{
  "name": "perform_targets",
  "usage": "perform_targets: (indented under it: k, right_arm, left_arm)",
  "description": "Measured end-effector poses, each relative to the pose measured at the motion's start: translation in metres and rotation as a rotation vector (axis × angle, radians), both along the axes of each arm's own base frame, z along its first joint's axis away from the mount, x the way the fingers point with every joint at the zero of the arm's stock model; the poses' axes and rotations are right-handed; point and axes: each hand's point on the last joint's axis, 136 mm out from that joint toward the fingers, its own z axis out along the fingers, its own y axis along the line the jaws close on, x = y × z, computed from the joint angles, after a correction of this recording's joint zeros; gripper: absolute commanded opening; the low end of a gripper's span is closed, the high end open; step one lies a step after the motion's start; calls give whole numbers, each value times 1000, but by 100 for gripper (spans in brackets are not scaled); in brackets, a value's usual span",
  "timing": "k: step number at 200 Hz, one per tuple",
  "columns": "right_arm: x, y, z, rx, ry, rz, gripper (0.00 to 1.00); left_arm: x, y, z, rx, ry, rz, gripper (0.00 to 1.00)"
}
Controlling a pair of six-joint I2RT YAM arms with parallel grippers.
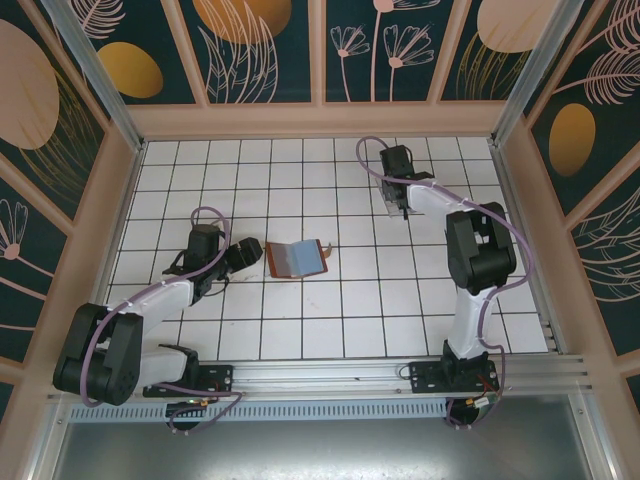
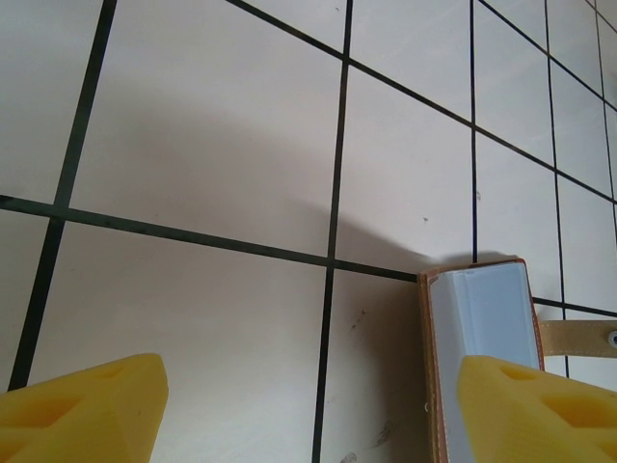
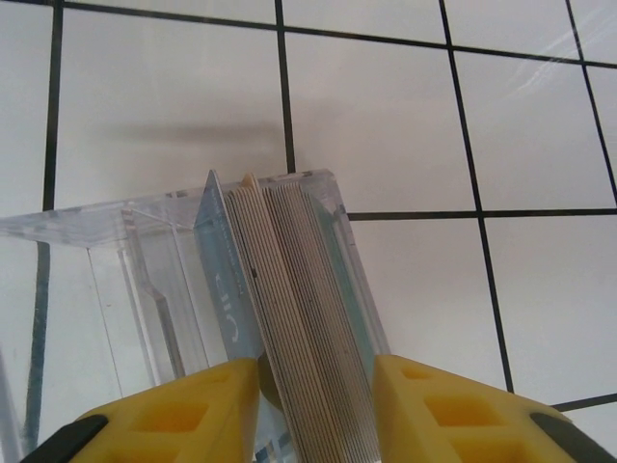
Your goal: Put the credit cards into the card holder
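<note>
Right gripper (image 3: 318, 391): closing around the stack of credit cards (image 3: 299, 289). One yellow pad is beside each outer face, not yet pressed against it. How firm the grip will be cannot be judged.
Credit cards: standing on edge, packed together inside a clear plastic box (image 3: 116, 270) on the far right of the tiled table (image 1: 300, 330). The cards are pale, with a bluish card on one flank and a teal one on the other.
Reason for grip: the cards stand upright with their faces exposed, so the pinch is made across their thickness. It appears to span the whole stack rather than a single card.
Card holder (image 1: 297, 258): lies open near the table's centre, well apart from the box. Its blue-grey lining faces up and its reddish-brown edge is visible. A tan strap (image 2: 578, 338) sticks out on the side away from the left arm.
Left gripper (image 2: 310, 400): released, jaws wide, nothing between them but bare tile. It sits low, just beside the holder's near edge, and one finger overlaps that edge in the wrist view. Whether it touches cannot be determined.
Reason for left posture: judged to be ready to steady the holder or keep it open while the cards are brought over.
Step in hand: taking cards from the box. No card is in the holder yet.
Risk: several cards may lift together, or the light box may come up with them.
</note>
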Motion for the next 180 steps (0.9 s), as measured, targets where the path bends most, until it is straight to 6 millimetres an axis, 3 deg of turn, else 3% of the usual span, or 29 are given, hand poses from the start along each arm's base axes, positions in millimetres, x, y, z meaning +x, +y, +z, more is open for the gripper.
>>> perform_targets:
  k: [128, 180]
  right_arm:
    - [-1, 3, 6, 20, -9, 13, 2]
    - [-2, 10, 28, 69, -46, 34, 0]
  left_arm:
    - [-2, 0, -3, -3, 5, 1, 79]
    - [-4, -9, 1, -48, 5, -37, 79]
